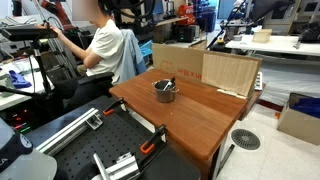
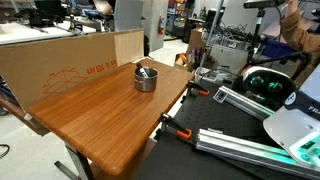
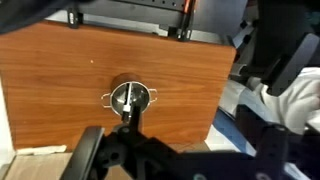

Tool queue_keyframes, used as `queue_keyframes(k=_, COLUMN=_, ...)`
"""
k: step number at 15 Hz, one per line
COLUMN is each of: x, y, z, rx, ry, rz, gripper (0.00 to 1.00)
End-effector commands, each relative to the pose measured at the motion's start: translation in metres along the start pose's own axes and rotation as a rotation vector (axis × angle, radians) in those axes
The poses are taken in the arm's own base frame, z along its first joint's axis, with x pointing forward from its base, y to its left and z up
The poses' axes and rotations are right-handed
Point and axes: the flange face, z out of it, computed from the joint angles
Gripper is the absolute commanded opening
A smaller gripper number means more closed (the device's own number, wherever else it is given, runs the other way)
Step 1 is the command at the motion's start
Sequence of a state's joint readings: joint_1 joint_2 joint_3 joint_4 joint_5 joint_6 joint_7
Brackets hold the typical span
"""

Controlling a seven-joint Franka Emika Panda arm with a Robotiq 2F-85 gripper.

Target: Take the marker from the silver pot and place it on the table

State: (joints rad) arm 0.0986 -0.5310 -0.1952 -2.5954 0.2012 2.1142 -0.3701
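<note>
The silver pot (image 1: 165,91) stands on the reddish-brown table (image 1: 195,120), toward its far side, in both exterior views (image 2: 146,78). The dark marker (image 1: 168,84) lies inside the pot, leaning on the rim (image 2: 144,71). In the wrist view the pot (image 3: 130,98) is small and seen from above, with the marker (image 3: 127,97) across it and the table (image 3: 60,80) around it. My gripper (image 3: 112,148) shows as dark blurred shapes at the bottom of the wrist view, reaching up to the pot. It shows near the top of the first exterior view, but not in the second.
Cardboard sheets (image 1: 228,70) (image 2: 60,58) stand along the table's far edge. A black railed platform (image 1: 90,150) (image 2: 240,140) with orange clamps (image 2: 180,130) adjoins the table. A person (image 1: 105,45) sits nearby. A round floor grate lies beside the table.
</note>
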Motion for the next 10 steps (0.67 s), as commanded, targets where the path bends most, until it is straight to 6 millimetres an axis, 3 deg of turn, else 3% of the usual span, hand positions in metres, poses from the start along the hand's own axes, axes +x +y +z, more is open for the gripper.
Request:
queue_keyframes(k=1, x=0.003, y=0.0, z=0.006, rx=0.045, ry=0.018, rz=0.007, gripper=1.0)
queue_keyframes(k=10, x=0.024, y=0.002, z=0.082, rx=0.128, ry=-0.047, rz=0.102, gripper=1.0)
